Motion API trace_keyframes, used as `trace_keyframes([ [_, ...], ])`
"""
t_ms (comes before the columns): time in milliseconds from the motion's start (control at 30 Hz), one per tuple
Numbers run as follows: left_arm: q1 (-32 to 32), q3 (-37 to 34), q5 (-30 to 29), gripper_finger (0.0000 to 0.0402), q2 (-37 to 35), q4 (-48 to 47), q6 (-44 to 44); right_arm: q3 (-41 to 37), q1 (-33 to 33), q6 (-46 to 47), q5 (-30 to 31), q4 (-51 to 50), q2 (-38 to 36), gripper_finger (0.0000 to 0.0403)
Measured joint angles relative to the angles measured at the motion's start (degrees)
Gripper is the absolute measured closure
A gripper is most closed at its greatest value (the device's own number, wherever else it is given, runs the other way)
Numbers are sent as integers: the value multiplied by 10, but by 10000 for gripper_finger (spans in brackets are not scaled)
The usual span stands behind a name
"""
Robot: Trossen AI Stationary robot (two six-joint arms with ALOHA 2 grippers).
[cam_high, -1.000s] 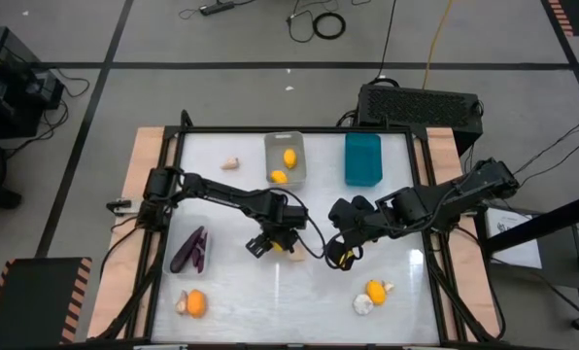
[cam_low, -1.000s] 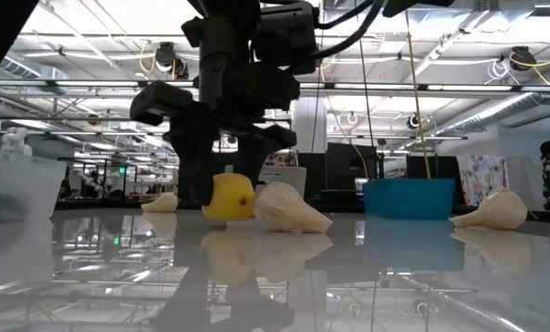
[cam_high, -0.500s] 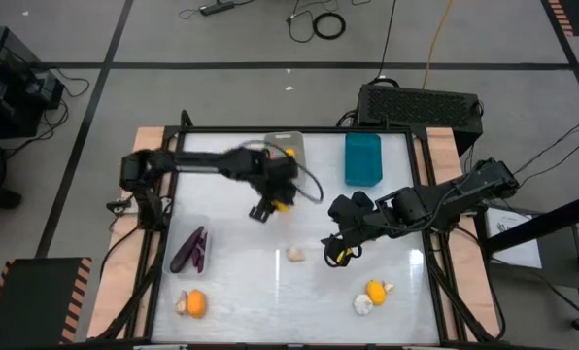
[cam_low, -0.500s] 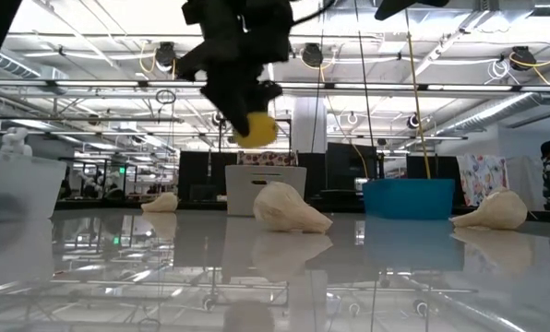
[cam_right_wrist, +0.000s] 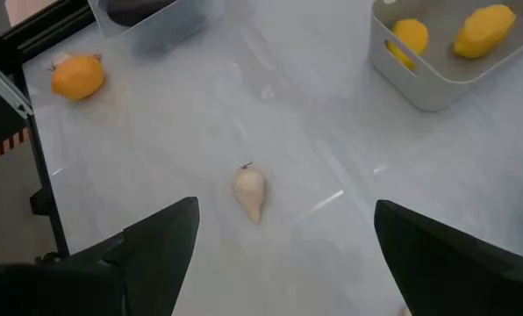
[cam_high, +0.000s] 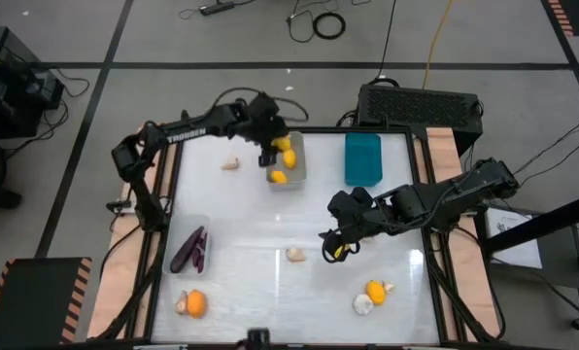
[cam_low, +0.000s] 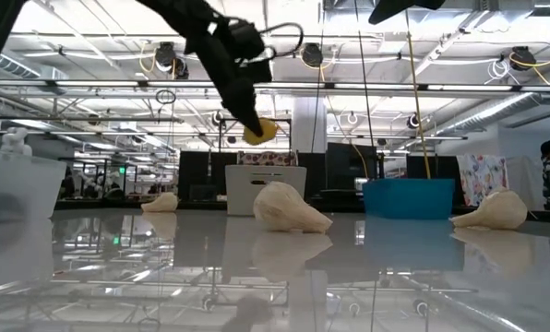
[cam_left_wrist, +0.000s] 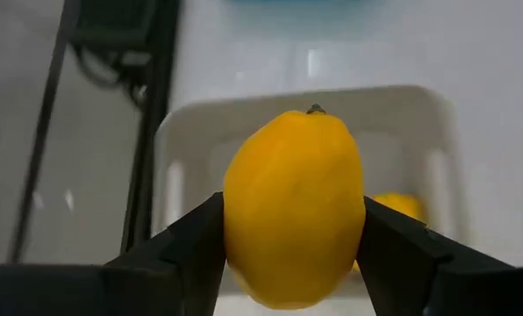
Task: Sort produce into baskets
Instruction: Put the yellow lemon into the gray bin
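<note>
One lemon [cam_left_wrist: 294, 206], pinched in the left claw [cam_high: 273, 148], has risen from the table [cam_high: 270, 282]; grey bin [cam_high: 294, 171] directly beneath. Right claw [cam_right_wrist: 279, 254] spread, waiting.

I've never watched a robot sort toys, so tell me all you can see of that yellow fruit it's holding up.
The lemon is a smooth, glossy, plastic-looking yellow piece, oval, with a tiny dark stem nub at one end. The left gripper is shut on it, one dark finger pressed against each side. It hangs in the air over the grey bin, touching nothing but the fingers. More yellow fruit lies in the bin below.
</note>
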Motion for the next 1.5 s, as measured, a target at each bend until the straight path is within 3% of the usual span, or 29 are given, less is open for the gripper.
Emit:
trace_keyframes([
  [333, 52, 0, 4, 180, 49, -1, -392, 0, 0, 10, 3, 3, 0, 67],
  [400, 50, 0, 2, 180, 58, 1, -431, 0, -1, 10, 5, 3, 0, 67],
  [533, 44, -1, 0, 166, 72, 7, -433, 0, -5, 11, 15, 3, 0, 67],
  [800, 41, -1, -3, 91, 75, 7, -398, 0, -7, 11, 8, -2, 0, 67],
  [900, 41, -1, -2, 75, 60, -1, -385, 0, -6, 6, -32, -2, 0, 67],
  [1200, 31, -1, 2, 70, -23, -31, -332, 0, 8, -96, -241, -38, 0, 67],
  [1400, 1, -1, 2, 70, -82, -177, -227, -11, 67, -188, -259, -113, 17, 67],
  [1500, -17, -12, 2, 70, -111, -226, -206, -32, 98, -110, -261, -114, 19, 67],
])
